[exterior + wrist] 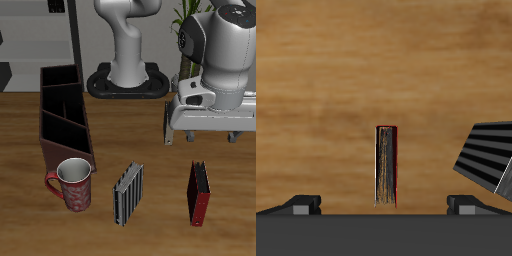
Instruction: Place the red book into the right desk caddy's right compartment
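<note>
The red book [200, 193] stands upright on the table near the front edge, red cover with dark pages. My gripper [212, 138] hangs above it and slightly farther back, open and empty. In the wrist view the red book [386, 165] shows from above as a thin strip with a red edge, midway between my two fingertips [302, 203], well below my gripper [384, 205]. The right desk caddy [64, 118] is a long dark maroon box with inner dividers, lying across the table from the book, its slots empty as far as I see.
A grey-and-black striped book [129, 192] stands between the red book and a red mug [74, 184]; it also shows in the wrist view [488, 160]. The mug stands by the caddy's front end. The robot base [128, 80] is at the back.
</note>
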Controlling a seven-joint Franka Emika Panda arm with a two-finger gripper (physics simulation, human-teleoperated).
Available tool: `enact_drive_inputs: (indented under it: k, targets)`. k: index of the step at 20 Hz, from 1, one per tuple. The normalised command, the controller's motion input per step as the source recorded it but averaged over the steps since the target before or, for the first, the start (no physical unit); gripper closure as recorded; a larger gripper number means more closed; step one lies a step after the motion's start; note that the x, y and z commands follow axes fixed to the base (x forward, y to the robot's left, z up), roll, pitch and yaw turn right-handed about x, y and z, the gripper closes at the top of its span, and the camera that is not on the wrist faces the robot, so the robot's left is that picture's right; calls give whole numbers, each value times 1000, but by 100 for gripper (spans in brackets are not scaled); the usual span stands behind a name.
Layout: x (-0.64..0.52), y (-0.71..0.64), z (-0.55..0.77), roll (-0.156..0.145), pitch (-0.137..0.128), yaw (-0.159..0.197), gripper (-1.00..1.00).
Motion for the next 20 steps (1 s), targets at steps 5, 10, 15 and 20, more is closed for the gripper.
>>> enact_drive_inputs:
  k: [5,10,15,20]
  targets:
    - [-2,-61,-267,5,25,-12,-100]
    - [69,-124,-343,-25,31,-20,-100]
    - [7,8,-269,0,28,-16,-100]
    - [10,24,-438,-3,38,-3,-100]
